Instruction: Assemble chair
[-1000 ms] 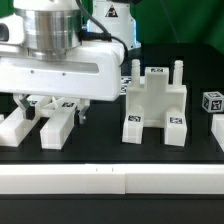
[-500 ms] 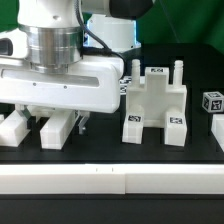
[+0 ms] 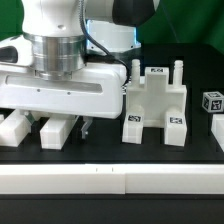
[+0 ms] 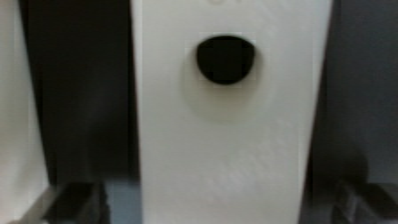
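Exterior view — finds the claw [image 3: 58, 122] down at the surface [image 3: 108, 150], on the exterior view's left, jaws astride a long bar [image 3: 56, 130] of the chair. Cannot tell from here whether the jaws already pinch the bar or merely flank it, with the contact mostly hidden behind the big white claw body. Places a second bar [image 3: 11, 127] just beside the first, toward the exterior view's left. Places the slotted seat block [image 3: 156, 108] upright near the claw on the exterior view's right, pegs pointing up. Puts a small cube [image 3: 211, 102] well apart, further to the exterior view's right.

Wrist view — fills the middle with the long bar [image 4: 222, 140], marked by a dark hole [image 4: 224, 60] in its face, with dark gaps down both sides. Too blurred around the jaws to judge contact, so grip left undecided.

Risks, as judgement only. Could twist the bar on closing if bitten off-centre, then lift it skewed. Could catch the second bar with the outer jaw, given how close it lies, and shove or drag it along. Could let the bar droop or slip once raised if gripped near one end. Could knock the seat block over on any swing toward it with so wide a claw body.
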Robot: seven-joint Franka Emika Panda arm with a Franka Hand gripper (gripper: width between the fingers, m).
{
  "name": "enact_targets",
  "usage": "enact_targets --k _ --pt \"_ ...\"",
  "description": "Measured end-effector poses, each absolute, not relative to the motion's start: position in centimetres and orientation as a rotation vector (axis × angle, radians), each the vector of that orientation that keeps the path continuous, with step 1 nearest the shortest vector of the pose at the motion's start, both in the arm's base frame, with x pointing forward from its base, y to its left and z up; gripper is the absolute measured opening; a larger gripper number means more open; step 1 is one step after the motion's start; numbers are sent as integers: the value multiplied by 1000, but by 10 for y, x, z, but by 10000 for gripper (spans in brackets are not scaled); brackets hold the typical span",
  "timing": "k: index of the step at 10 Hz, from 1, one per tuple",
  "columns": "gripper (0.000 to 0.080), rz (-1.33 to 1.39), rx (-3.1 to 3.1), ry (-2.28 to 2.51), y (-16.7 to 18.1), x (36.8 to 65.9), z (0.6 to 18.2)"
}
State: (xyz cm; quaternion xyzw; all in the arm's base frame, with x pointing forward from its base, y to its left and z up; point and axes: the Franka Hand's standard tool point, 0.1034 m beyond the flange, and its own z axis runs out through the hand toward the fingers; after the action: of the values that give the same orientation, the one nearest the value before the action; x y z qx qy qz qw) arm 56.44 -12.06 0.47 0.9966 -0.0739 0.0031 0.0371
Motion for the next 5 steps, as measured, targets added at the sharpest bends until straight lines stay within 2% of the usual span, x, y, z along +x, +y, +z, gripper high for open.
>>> enact_targets --k 1,2,3,5 --pt "507 8 3059 -226 -120 564 5" --pt "371 8 3059 -226 -121 564 5" --pt "286 10 3059 -226 -121 565 5" --pt "286 9 3059 -226 -120 565 5"
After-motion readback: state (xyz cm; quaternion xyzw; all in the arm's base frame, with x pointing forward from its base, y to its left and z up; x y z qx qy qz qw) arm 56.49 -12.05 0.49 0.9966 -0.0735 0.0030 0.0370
